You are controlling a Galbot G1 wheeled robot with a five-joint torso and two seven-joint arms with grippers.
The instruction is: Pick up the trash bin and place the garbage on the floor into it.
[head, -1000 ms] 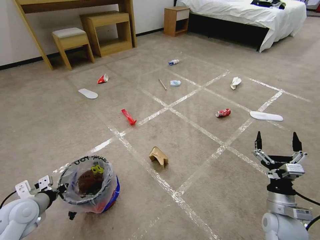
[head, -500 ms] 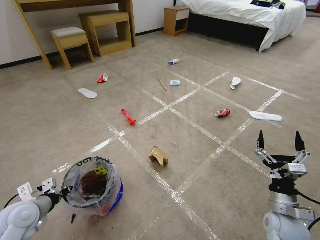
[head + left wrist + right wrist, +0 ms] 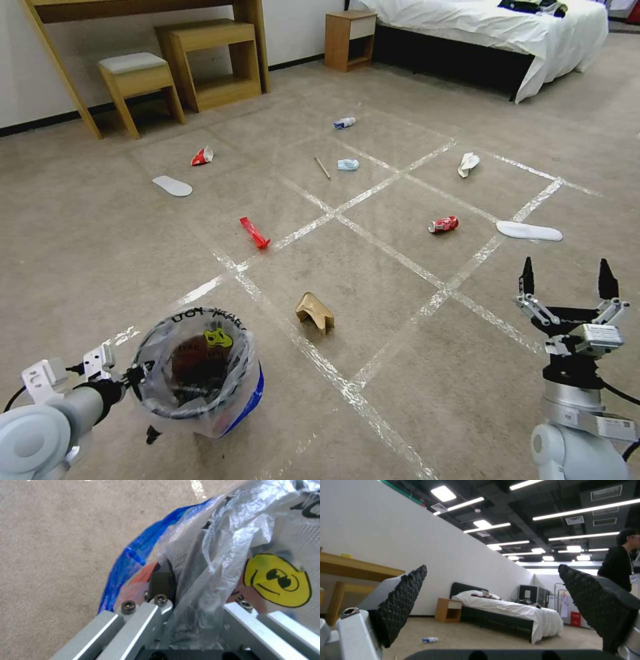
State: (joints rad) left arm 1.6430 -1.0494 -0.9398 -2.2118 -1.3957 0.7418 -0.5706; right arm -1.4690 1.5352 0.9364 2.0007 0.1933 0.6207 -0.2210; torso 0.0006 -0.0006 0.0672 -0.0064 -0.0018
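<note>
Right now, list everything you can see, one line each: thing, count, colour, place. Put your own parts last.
Trash bin: one, blue and red, clear bag liner, near left, held at its rim.
Paper bag: one, brown, crumpled, on the floor just right of the bin.
Wrapper: one, red, centre left.
Can: one, red, crushed, centre right.
Stick: one, wooden, middle, farther back.
Mask: one, light blue, beside the stick.
Bottle: one, white and blue, far middle.
Tissue: one, white, far right.
Red-white scrap: one, far left.
Insoles: two, white, one left, one right.
Stool, bedside table, bed: along the far wall.
Left gripper: shut on the bin's rim.
Right gripper: open, raised, near right.
</note>
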